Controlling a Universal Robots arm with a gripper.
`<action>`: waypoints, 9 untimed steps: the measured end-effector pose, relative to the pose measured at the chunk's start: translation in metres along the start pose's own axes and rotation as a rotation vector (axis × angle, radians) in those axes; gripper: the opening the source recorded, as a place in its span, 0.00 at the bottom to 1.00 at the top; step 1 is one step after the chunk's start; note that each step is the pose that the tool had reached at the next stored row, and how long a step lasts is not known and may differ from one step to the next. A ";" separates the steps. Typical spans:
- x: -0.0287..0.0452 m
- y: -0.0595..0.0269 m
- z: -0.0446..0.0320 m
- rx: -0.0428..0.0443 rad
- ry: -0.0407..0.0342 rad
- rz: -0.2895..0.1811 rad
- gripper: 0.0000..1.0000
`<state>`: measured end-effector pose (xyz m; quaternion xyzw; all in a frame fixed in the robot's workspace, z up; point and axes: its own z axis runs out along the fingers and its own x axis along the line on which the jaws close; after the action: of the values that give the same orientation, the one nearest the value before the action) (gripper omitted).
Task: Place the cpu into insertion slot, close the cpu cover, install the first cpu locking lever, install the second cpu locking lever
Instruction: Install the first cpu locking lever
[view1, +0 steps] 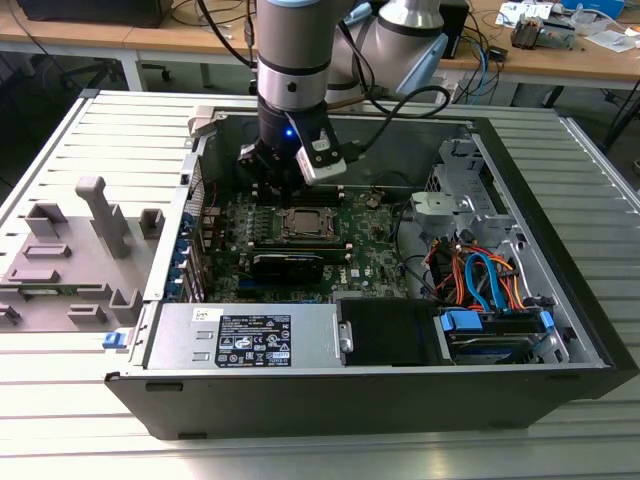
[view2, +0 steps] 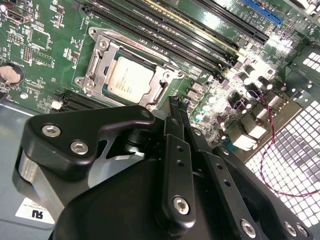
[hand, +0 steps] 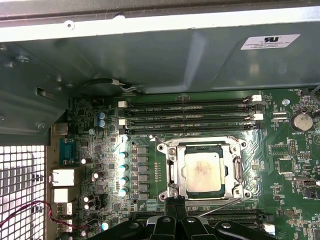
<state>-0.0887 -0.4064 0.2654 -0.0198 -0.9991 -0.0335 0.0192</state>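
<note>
The cpu (hand: 202, 171), a flat square chip with a silvery top, lies in the insertion slot (hand: 172, 192) on the green board. The cpu cover (hand: 234, 170), a thin silvery frame, lies flat around the cpu (view2: 131, 80), its window showing the chip's top. A thin wire lever (hand: 222, 207) runs slanted along the socket edge nearest my fingers. My gripper (hand: 176, 201) hovers just beside that edge, its black fingers together with nothing seen between them. In the exterior view my gripper (view1: 275, 172) hangs inside the open case, just behind the socket (view1: 305, 222).
Long black memory slots (hand: 190, 116) run beside the socket. The case's metal wall (hand: 150, 55) rises close behind them. A power supply (view1: 250, 335), drive cage (view1: 470, 200) and orange and blue cables (view1: 480, 280) fill the case. A grey fixture (view1: 70, 255) stands at the exterior view's left.
</note>
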 end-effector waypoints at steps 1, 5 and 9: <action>0.0006 0.0000 0.0000 0.0000 0.0000 0.000 0.11; 0.0025 -0.0001 0.0001 -0.0001 -0.0005 0.000 0.11; 0.0034 -0.0001 0.0002 -0.0001 -0.0004 0.000 0.11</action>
<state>-0.0921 -0.4064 0.2654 -0.0197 -0.9991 -0.0336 0.0190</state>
